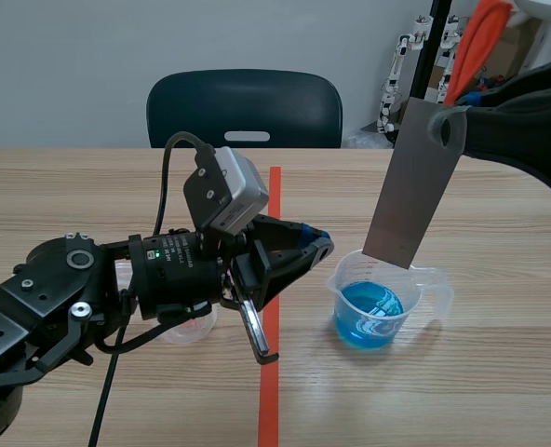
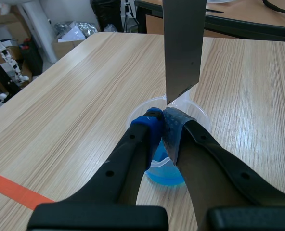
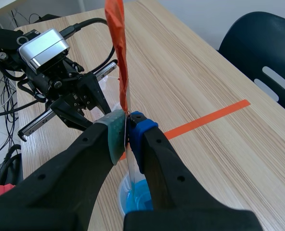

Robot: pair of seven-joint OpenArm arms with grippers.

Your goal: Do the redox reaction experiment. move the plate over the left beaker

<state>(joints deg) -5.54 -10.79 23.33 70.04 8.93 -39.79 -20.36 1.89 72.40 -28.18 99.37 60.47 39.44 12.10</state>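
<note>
Left gripper (image 2: 162,120): its two fingers are pressed together, and nothing is held between them.
Pads: one blue (image 2: 149,126) and one grey-green (image 2: 174,127) are seen touching at the tips.
Beaker (image 2: 200,116): clear, stood on the table ahead of the fingertips.
Blue liquid (image 2: 164,174): seen inside the beaker.
Plate (image 2: 183,43): grey and flat, hung upright over the beaker, its lowest corner close to the rim.
Table (image 2: 84,96): made of light wood.
Tape line (image 2: 12,188): orange, stuck on the table beside the gripper.
</note>
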